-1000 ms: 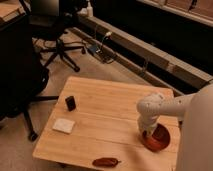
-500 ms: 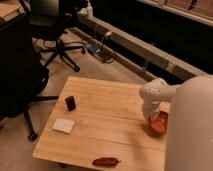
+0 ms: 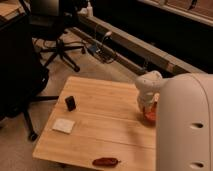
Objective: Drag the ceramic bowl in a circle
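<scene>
Ceramic bowl: round orange-red ceramic bowl (image 3: 150,115), right side of the pale wooden tabletop (image 3: 105,112), largely hidden behind the white arm; only a sliver shows.
End effector: white end effector (image 3: 146,107), lowered onto the bowl, probably placed to push it along the surface; open or closed cannot be told.
Black object: small dark block (image 3: 71,103), upright at the left, well apart from the bowl.
White item: flat pale square (image 3: 64,125), near the left edge.
Red item: elongated reddish object (image 3: 105,162), at the front edge.
</scene>
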